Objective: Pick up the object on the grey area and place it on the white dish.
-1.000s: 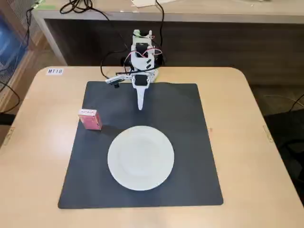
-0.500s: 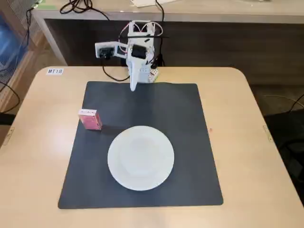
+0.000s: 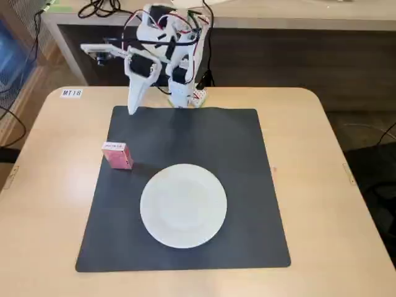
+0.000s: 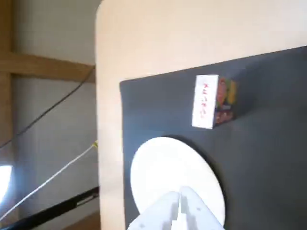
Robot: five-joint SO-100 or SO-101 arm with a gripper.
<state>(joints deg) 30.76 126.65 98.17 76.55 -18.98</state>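
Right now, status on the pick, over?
Gripper shut, empty, raised over mat's far-left corner. Pink box untouched on mat, left of white dish. Path clear.

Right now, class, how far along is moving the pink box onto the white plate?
Nothing is done yet: the pink box sits on the grey mat, left of the empty white plate in the fixed view. In hand: the gripper hangs above the mat's far-left corner, jaws together, holding nothing. Left: grasp, lift, place.
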